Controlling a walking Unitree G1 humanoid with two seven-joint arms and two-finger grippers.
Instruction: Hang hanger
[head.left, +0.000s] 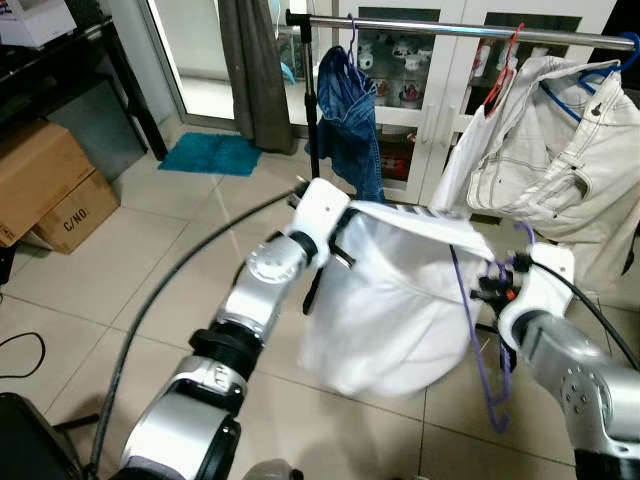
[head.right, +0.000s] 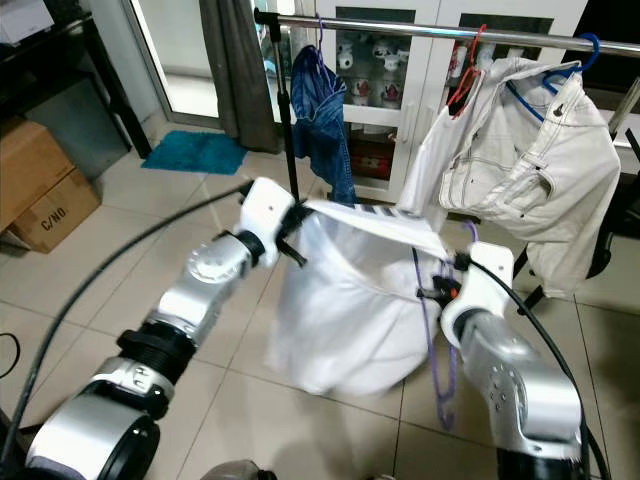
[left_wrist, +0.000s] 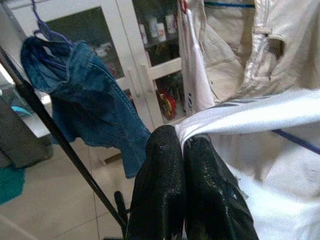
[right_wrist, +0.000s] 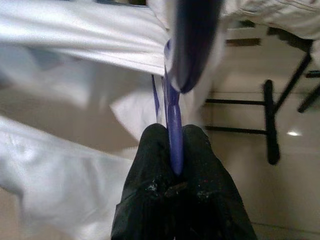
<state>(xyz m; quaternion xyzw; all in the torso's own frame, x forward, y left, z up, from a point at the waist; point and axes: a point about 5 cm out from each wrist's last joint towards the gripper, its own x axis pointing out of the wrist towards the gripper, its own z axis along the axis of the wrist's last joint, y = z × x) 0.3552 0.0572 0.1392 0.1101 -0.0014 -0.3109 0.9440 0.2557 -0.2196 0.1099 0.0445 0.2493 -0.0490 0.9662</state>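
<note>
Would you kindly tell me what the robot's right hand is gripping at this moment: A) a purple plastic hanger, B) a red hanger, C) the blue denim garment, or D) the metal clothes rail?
A: in the right wrist view the right hand is shut on the purple plastic hanger, beside the white cloth garment.

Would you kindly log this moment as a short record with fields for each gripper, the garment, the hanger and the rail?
left gripper: shut on the white garment's edge
right gripper: shut on the purple hanger
white garment: stretched between both grippers, sagging below
purple hanger: hanging low, partly against the garment, not on the rail
clothes rail: carries a denim piece and a pair of off-white trousers
</note>
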